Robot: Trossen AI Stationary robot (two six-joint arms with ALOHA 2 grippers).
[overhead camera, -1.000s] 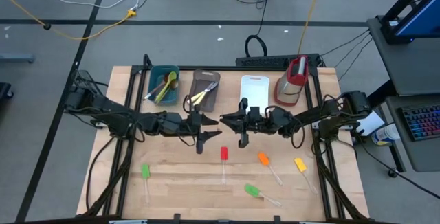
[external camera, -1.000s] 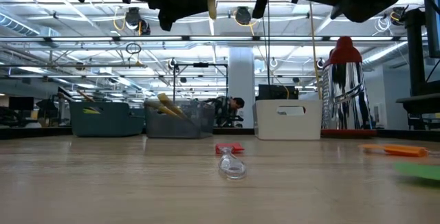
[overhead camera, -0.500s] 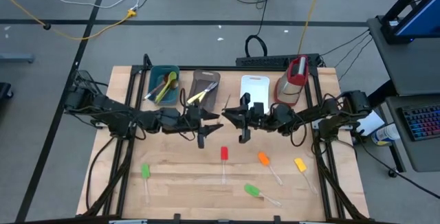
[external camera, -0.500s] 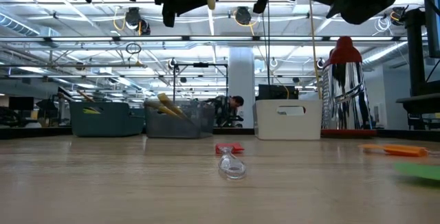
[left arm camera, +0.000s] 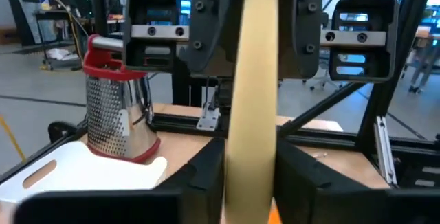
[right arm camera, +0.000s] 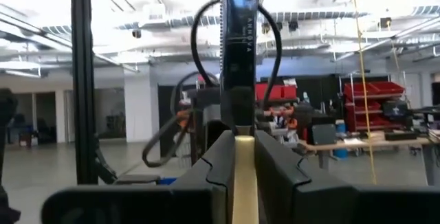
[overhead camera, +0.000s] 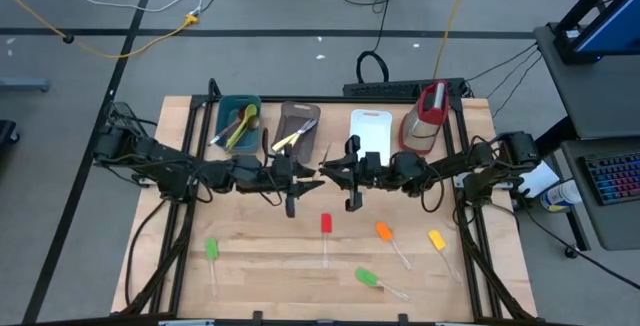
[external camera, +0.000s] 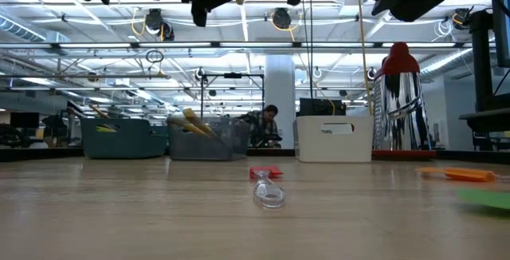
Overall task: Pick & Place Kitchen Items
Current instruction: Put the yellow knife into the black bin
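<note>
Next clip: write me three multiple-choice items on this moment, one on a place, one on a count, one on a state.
1. Where does the red spatula lie?
A in a tub
B against the jug
C on the open table, near its middle

2. How many spatulas lie loose on the table?
A five
B three
C eight

3. The left tool is:
A open and empty
B closing on a pale-handled utensil
C resting on the table

Key: 1 C, bare wood surrounds it; 2 A, two green, one red, one orange, one yellow; 3 B, its fingers flank the pale handle.
</note>
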